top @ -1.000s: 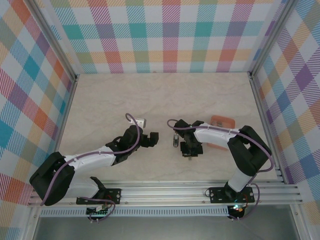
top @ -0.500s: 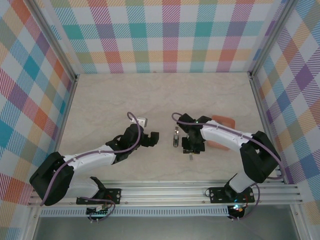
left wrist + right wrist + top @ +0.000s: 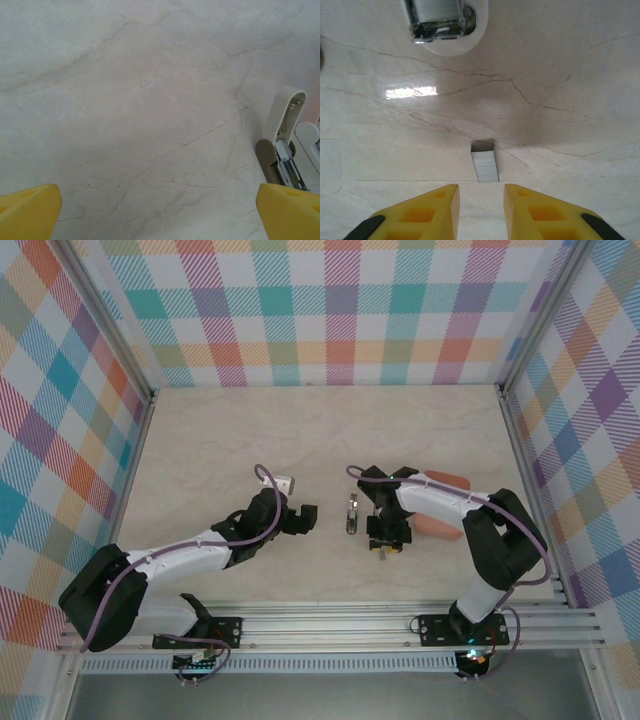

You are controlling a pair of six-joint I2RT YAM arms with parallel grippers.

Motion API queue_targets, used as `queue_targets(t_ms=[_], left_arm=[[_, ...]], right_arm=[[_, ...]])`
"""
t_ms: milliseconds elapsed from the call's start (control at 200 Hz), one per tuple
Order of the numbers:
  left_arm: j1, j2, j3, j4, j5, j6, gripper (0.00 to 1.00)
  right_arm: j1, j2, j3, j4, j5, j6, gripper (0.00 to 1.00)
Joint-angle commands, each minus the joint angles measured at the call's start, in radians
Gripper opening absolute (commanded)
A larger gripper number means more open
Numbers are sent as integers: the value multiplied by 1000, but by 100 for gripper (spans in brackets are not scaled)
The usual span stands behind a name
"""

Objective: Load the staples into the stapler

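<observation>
Right end effector (image 3: pixel 481 200) is low over the worktop (image 3: pixel 220 440), pointing down. Its 2 yellow fingers (image 3: pixel 427 207) are parted by a narrow gap with nothing between them, so it is released and not grasping.

The staples (image 3: pixel 485 162) are 1 short grey strip lying flat on the worktop, just ahead of those fingertips and lined up with the gap. Can't tell if the tips touch it. At the top of the right wrist view is the stapler (image 3: pixel 440 20): a metal channel end on a white rounded base, apart from the strip.

From the top view, the stapler (image 3: pixel 351 513) sits mid-worktop between the 2 arms, just left of the right end effector (image 3: pixel 384 545). The staples show there as a small grey piece just below the right fingertips. A salmon-orange tray (image 3: pixel 452 482) is partly hidden behind the right arm.

Left end effector (image 3: pixel 303 518) is released, with its fingertips (image 3: pixel 30 210) spread wide at the frame corners over bare worktop and holding nothing. In the left wrist view the stapler (image 3: pixel 282 145) has its beige top swung open and the metal magazine exposed, near the right fingertip.
</observation>
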Motion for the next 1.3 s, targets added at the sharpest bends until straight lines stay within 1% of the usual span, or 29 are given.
queue_targets(t_ms=[0,250,445,715,845,1070,1295], left_arm=[[-14,-18,9,1,2,0,100],[-14,-12,13,2,4,1,100],[-13,-3,21,-1,5,-4,100],[-14,16,37,4,15,-6,100],[-14,23,41,2,18,-7,100],[-14,26,47,2,17,-2,100],[-14,53,59,12,30,0,100]], right_arm=[[-8,15,10,2,-22,-8,33],[-7,28,-19,45,0,-1,32],[-7,-12,-75,126,21,24,31],[-8,-19,-108,152,47,27,31],[-4,-14,-110,173,39,28,28],[-1,-1,-104,185,31,28,27],[5,8,-109,203,25,32,22]])
